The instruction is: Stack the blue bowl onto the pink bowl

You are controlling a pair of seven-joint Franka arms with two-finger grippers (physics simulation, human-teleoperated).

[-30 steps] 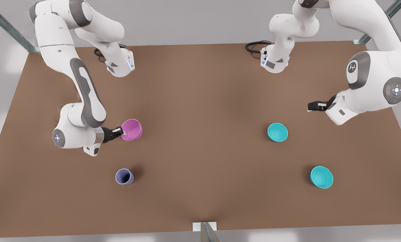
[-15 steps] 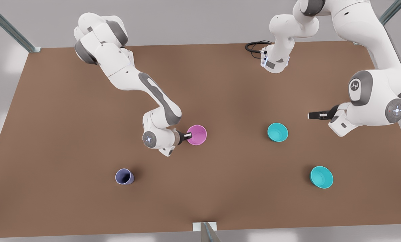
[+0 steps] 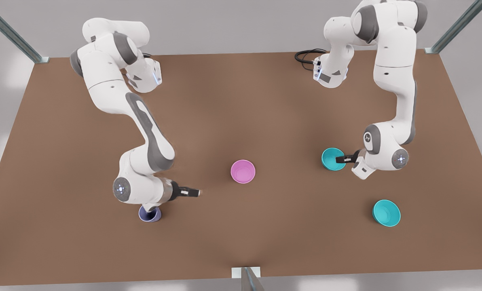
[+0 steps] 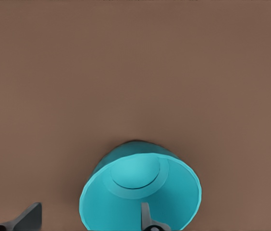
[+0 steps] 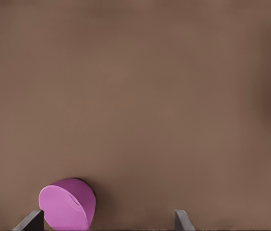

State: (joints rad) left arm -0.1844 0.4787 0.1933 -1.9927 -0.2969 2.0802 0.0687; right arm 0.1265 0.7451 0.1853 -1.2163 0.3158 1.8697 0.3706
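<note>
The pink bowl [image 3: 243, 171] stands upright near the table's middle, free of both grippers; it also appears as the pink bowl [image 5: 68, 204] in the right wrist view. My right gripper [image 3: 194, 192] [image 5: 106, 224] hovers open to the front view's left of it, nothing between its fingers. The blue bowl [image 3: 332, 158] [image 4: 140, 195] sits on the front view's right. My left gripper [image 3: 341, 159] [image 4: 87, 221] is open at its rim, one finger [image 4: 145, 216] inside the bowl and the other outside.
A second turquoise bowl [image 3: 386, 212] rests nearer the front edge on the front view's right. A lavender cup [image 3: 150, 216] lies partly hidden under the right arm's wrist. Brown table [image 3: 241, 101] with open surface between the bowls.
The right gripper carried the pink bowl toward the table's middle, let it go and drew back to the front view's left. The left arm swung down onto the blue bowl's rim.
</note>
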